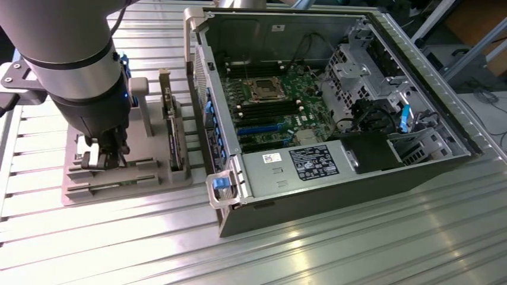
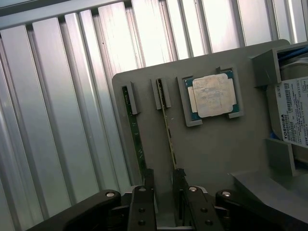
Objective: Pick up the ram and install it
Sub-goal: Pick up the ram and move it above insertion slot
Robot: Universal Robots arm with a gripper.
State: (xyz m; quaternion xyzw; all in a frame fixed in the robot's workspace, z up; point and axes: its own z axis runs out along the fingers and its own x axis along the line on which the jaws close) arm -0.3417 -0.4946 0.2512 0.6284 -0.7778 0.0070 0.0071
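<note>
Fingers (image 2: 143, 207) of the gripper (image 2: 164, 173) stood part open and gripped nothing. In the wrist view the ram (image 2: 168, 130), a thin green stick standing on edge, ran straight out from the gap between the fingers. Its near end was just beside the inner face of one finger; whether it touched that finger could not be told. Its far end sat in a small grey clip on the tray (image 2: 216, 144). A second stick (image 2: 134, 134) of the same kind stood near it in its own clip, roughly parallel, with its near end meeting the other finger. Beyond the ram, on the side away from the second stick, the square silver processor (image 2: 211, 95) lay flat in a recess. Past that, the hard drive (image 2: 294, 110) with its white label sat at the tray's edge.

In the exterior view the gripper (image 1: 103, 159) hung low over the tray (image 1: 158, 181), under the thick grey arm (image 1: 71, 53). The expansion card (image 1: 170, 124) stood upright along the tray's side nearest the computer case (image 1: 333, 196). The case lay open on the ribbed metal table (image 1: 357, 243), to the exterior view's right of the tray, showing the motherboard (image 1: 273, 104) and a power supply (image 1: 305, 163).
</note>
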